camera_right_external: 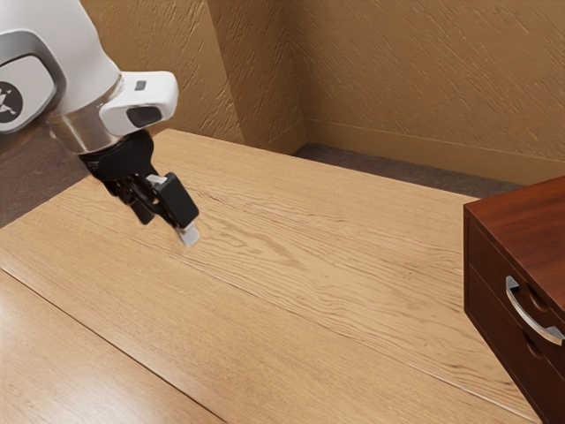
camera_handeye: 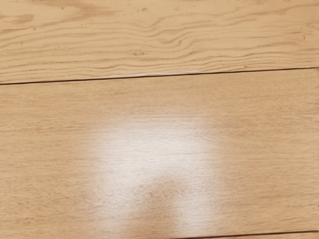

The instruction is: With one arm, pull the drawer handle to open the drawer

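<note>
One light oak desk point(camera_right_external: 265, 336) of long grained boards takes up the foreground of both views, and the wrist view has a dark seam between boards and a pale glare patch directly under the hand. Above the desk, at the upper left of the exterior frame, the black two-finger end effector point(camera_right_external: 168, 225) hangs from the white arm, tilted down toward the right, fingers apart and nothing between them.

Well apart from it, at the right edge of the frame, stands the dark reddish-brown wooden cabinet point(camera_right_external: 521, 230). Its upper drawer front point(camera_right_external: 485, 243) looks flush with the panel below, so I judge it closed, and the curved silver bar handle point(camera_right_external: 530, 314) sits on it untouched. Beyond lie a grey floor strip and tan textured walls.

The whole reach is yet to come, and the risk lies there. A tilted approach could hit the cabinet face or slide past the bar. A shallow grip could also slip off the smooth metal once the pull begins.
</note>
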